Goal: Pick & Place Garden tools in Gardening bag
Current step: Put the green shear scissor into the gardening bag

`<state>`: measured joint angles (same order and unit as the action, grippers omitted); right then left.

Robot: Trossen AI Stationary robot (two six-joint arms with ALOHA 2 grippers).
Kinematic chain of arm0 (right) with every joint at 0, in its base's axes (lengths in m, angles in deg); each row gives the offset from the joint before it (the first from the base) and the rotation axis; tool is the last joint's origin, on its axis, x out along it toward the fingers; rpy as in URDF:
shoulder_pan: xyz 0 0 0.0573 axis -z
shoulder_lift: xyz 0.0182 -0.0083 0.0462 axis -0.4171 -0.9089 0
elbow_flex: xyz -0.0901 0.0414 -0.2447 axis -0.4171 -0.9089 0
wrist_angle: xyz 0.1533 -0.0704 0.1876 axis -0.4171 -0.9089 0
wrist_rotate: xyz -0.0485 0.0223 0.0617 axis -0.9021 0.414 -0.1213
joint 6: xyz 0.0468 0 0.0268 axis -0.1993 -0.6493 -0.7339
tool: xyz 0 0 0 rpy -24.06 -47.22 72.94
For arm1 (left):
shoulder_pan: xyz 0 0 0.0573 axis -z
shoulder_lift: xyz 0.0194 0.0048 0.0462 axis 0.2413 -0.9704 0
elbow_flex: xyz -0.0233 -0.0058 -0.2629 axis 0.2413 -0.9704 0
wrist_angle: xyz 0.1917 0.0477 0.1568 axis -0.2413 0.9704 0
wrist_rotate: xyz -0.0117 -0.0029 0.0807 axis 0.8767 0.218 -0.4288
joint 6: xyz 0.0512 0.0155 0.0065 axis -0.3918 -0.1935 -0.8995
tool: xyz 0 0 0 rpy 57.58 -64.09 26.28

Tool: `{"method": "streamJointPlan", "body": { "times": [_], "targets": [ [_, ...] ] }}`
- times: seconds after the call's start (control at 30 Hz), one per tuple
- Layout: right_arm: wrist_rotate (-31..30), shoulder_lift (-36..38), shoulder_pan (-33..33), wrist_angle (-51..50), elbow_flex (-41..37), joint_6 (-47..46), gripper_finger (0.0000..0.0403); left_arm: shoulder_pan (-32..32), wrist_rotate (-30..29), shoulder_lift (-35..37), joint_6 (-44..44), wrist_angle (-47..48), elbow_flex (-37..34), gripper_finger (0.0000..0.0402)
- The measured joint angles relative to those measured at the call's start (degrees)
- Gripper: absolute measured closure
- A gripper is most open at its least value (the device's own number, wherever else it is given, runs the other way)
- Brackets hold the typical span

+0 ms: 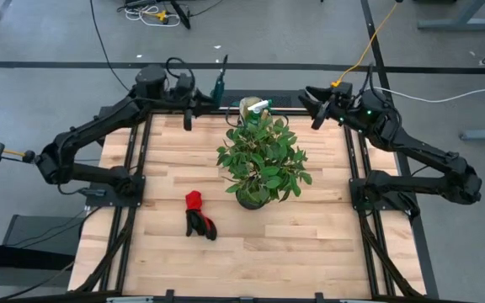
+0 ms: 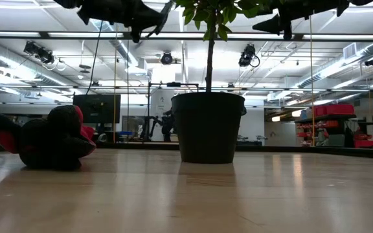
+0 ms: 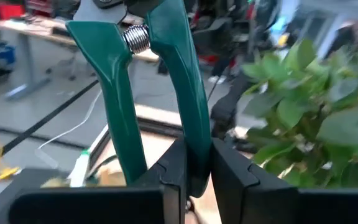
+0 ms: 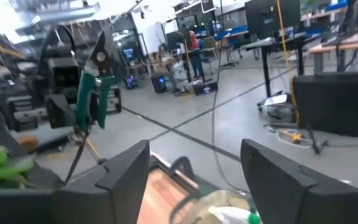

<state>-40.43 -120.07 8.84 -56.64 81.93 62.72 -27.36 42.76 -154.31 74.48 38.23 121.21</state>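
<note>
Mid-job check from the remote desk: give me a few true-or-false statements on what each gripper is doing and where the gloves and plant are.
1. The left gripper is shut on the green-handled shears. True.
2. The right gripper holds the gloves. False: its fingers are open and empty; the gloves lie on the table.
3. The gloves lie on the left arm's side of the potted plant. True.
4. The plant has tipped over. False: it stands upright in its dark pot.
5. The shears are held above the table's far edge, near the bag. True.
</note>
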Motion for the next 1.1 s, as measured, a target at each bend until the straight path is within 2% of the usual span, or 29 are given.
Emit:
{"method": "streamJointPlan", "body": {
  "times": [0.17, 0.47, 0.77, 1.1],
  "targets": [
    [1.9, -1.2, 1.4, 3.0, 0.0, -3.2, 0.0131, -1.0, 4.6, -3.6, 4.4, -6.6, 0.0, 0.0347],
    [2.2, -5.1, 2.9, 5.1, 3.1, -5.5, 0.0128, -3.3, 8.7, -7.6, 11.7, -15.4, 0.0, 0.0347],
    [6.7, -11.4, 4.8, 3.0, 11.4, -7.0, 0.0128, -3.4, 8.5, -7.5, 18.7, -18.4, 1.4, 0.0347],
    [10.2, -16.3, 5.6, 2.8, 18.0, -7.0, 0.0128, -1.5, 3.7, -9.6, 28.1, -18.0, 12.0, 0.0347]
  ]
}}
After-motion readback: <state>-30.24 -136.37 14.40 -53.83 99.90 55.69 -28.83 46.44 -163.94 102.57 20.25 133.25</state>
